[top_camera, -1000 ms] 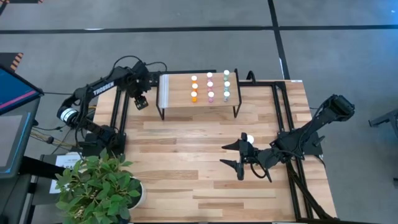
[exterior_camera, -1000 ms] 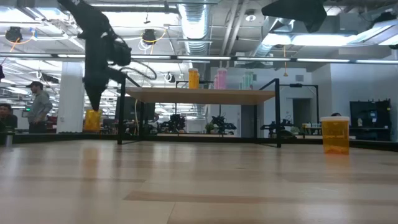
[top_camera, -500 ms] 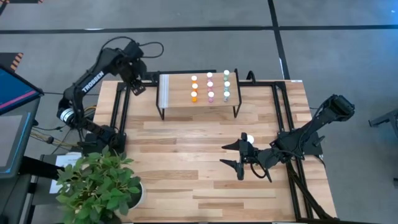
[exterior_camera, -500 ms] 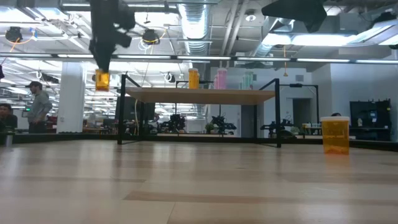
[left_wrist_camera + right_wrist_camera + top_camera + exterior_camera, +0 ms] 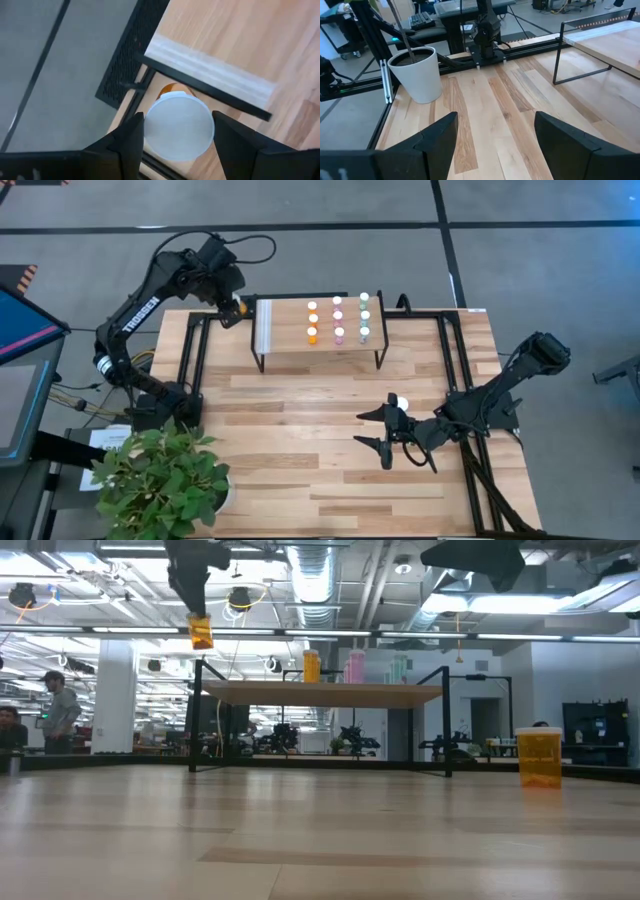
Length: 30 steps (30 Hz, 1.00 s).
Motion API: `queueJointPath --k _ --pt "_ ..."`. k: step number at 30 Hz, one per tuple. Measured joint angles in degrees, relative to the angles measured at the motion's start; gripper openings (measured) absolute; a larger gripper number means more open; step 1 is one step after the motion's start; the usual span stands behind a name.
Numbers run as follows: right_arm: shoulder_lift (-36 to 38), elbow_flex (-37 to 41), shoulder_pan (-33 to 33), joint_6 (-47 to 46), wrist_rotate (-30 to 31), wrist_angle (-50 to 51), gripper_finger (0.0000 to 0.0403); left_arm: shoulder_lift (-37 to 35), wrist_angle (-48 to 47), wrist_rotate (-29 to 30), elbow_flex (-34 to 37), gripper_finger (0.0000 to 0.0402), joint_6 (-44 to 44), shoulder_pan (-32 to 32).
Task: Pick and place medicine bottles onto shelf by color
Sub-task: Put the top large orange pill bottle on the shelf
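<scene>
1. The left gripper (image 5: pixel 175 131) is clamped on a large orange bottle (image 5: pixel 178 127); in the left wrist view the white cap is seen gripped between the two dark fingers (image 5: pixel 131 142), with a sliver of orange body showing past it.
2. In the low view the same bottle (image 5: pixel 201 633) is seen hanging tilted under the left gripper (image 5: pixel 199 615), raised above the level of the shelf (image 5: pixel 320 693) top and off its left end.
3. In the high view the left gripper (image 5: pixel 232 308) is placed just beside the white ridged strip (image 5: pixel 264 326) at the shelf's (image 5: pixel 290 350) end, at the table's far edge; a small orange patch of the bottle itself shows there at the fingertips.
4. On the shelf nine small bottles (image 5: pixel 338 318) are seen from above in three columns: orange, pink, pale green. The low view shows them only as three overlapping colours.
5. The right gripper (image 5: pixel 382 432) is held well above the table (image 5: pixel 300 440) with its fingers partly open and nothing between them, as the right wrist view (image 5: pixel 492 137) confirms.
6. A second large orange bottle (image 5: pixel 398 404) stands near the right gripper; in the low view it (image 5: pixel 539 756) is seen upright on the table.
7. A potted plant (image 5: pixel 160 480) occupies the near left corner; bare tabletop lies between shelf and right gripper.
</scene>
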<state>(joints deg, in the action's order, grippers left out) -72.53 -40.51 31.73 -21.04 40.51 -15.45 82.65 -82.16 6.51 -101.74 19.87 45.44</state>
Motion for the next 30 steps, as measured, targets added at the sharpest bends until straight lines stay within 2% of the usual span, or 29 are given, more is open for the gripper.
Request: queueJointPath --k 13,20,25,30 --pt "0.0 0.0 0.0 0.0 0.0 0.05 0.0284 -0.07 -6.96 2.82 -13.23 0.0188 -4.25 -5.9" --pt "0.0 0.0 0.0 0.0 0.0 0.02 0.0284 0.74 -6.66 2.81 -14.88 0.0188 -7.31 -12.81" --pt "0.0 0.0 0.0 -0.02 0.0 -0.08 0.0284 6.09 -6.68 2.88 -15.67 0.0188 -8.79 -15.08" --pt "0.0 0.0 0.0 -0.04 0.0 -0.05 0.0284 14.74 -7.48 1.88 -20.85 0.0188 -9.16 -15.77"
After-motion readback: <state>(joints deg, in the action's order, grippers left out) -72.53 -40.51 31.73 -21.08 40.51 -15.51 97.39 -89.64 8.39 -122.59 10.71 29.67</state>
